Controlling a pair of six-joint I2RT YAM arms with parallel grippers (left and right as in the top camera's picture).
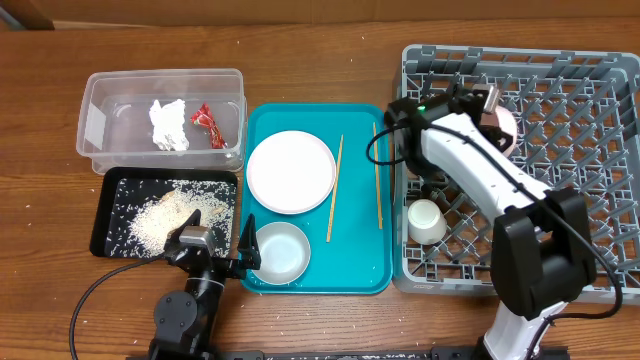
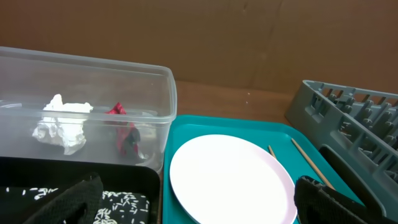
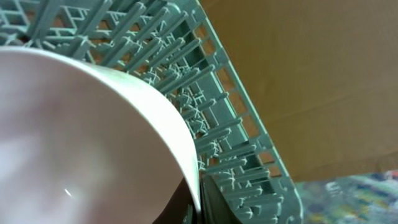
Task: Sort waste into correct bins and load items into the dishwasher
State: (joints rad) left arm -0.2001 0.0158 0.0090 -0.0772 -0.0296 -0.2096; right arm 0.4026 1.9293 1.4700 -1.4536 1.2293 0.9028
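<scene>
- The pink bowl (image 1: 505, 130) is held at its rim by the right gripper (image 1: 488, 106), whose jaws are closed on it, over the far left part of the dish rack (image 1: 520, 55). In the right wrist view the rim is seen tilted close to the rack's pegs and outer wall.
- The white cup (image 1: 427, 220) is set in the rack's near left corner, apart from the bowl. Open grid floor is seen to the right of the arm.
- The left gripper (image 2: 199, 182) is held well above the table with its jaws spread wide. One of its fingers (image 2: 81, 199) is over the black tray (image 1: 98, 215), the other over the teal tray (image 1: 360, 250).
- On the teal tray the plate (image 1: 290, 172) is laid at the far left, with the white bowl (image 1: 278, 252) just nearer, by the near rim.
- The two chopsticks (image 1: 335, 188) are laid lengthwise and apart, the right one close to the right rim. A bare strip is left between them.
- The tissue (image 1: 170, 125) and red wrapper (image 1: 207, 122) are lying side by side in the clear tub (image 1: 95, 120).
- The rice (image 1: 160, 215) is spread in the black tray, which is set against the tub's near edge.
</scene>
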